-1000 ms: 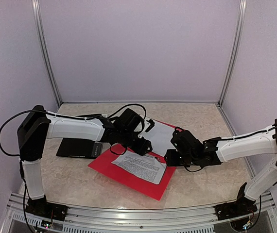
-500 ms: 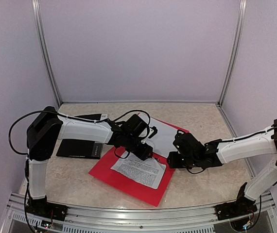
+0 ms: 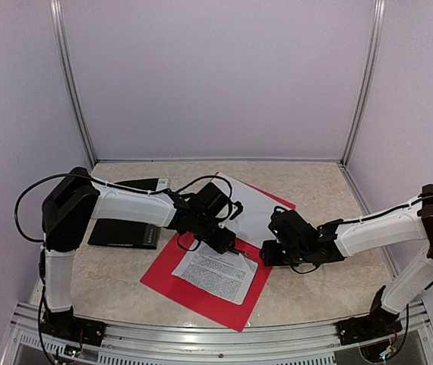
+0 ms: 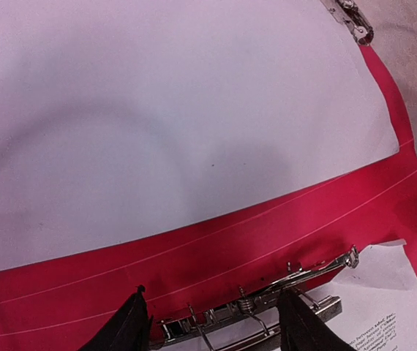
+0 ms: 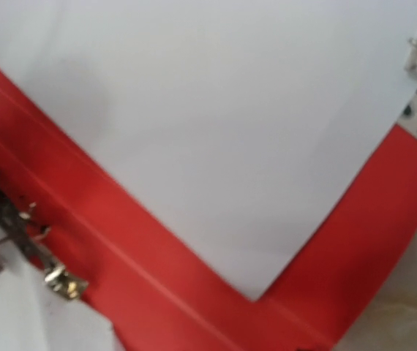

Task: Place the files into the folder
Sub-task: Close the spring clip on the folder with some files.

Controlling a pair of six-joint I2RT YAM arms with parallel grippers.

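1. The table (image 3: pixel 315 190) has a pale marbled top.
2. The red folder (image 3: pixel 201 293) lies open and flat on the table, its long axis running from 7 to 1 o'clock in the top view.
3. A blank white sheet (image 3: pixel 256 209) of the files covers the folder's 1 o'clock half, bowed up slightly.
4. A printed sheet (image 3: pixel 216 271) lies on the folder's 6 o'clock half, one corner against the ring mechanism (image 4: pixel 267 300).
5. A black book (image 3: pixel 121 232) lies flat at 9 o'clock from the folder, apart from it.
6. The left gripper (image 4: pixel 216 292) is released. Its fingers (image 4: pixel 132 325) stand spread on either side of the ring mechanism.
7. The right gripper (image 3: pixel 266 252) hangs at 3 o'clock from the left one, over the folder's edge. It is released.
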